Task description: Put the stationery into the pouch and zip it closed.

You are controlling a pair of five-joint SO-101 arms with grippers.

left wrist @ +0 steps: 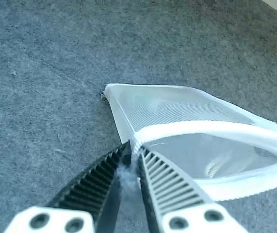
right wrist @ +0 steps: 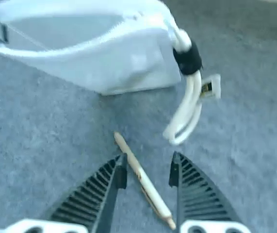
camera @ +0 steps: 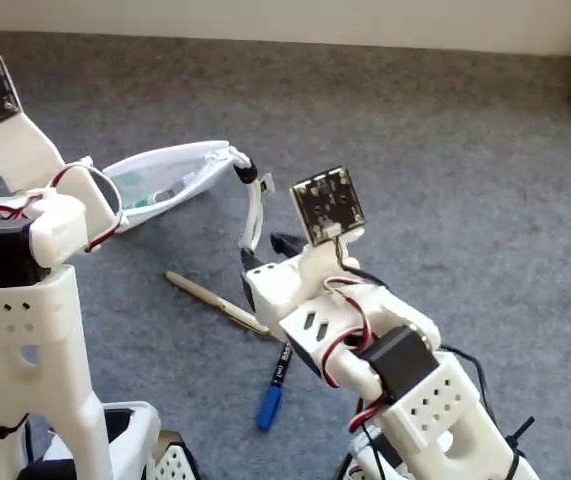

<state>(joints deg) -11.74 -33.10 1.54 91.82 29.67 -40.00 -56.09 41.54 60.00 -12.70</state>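
The white mesh pouch [camera: 170,180] lies open on the grey carpet, with something greenish inside it. My left gripper [left wrist: 132,156] is shut on the pouch's [left wrist: 191,126] rim at one end of its opening. A beige pen [camera: 215,300] lies on the carpet in front of the pouch. My right gripper [right wrist: 148,170] is open well above the beige pen [right wrist: 140,179], not touching it. A black marker with a blue cap [camera: 275,385] lies nearer the arm bases, partly under the right arm [camera: 305,300].
The pouch's white wrist strap [camera: 255,205] with a black band loops out from its end, close to the right gripper; the strap [right wrist: 187,102] hangs just beyond the fingers. Open carpet stretches to the far side and the right.
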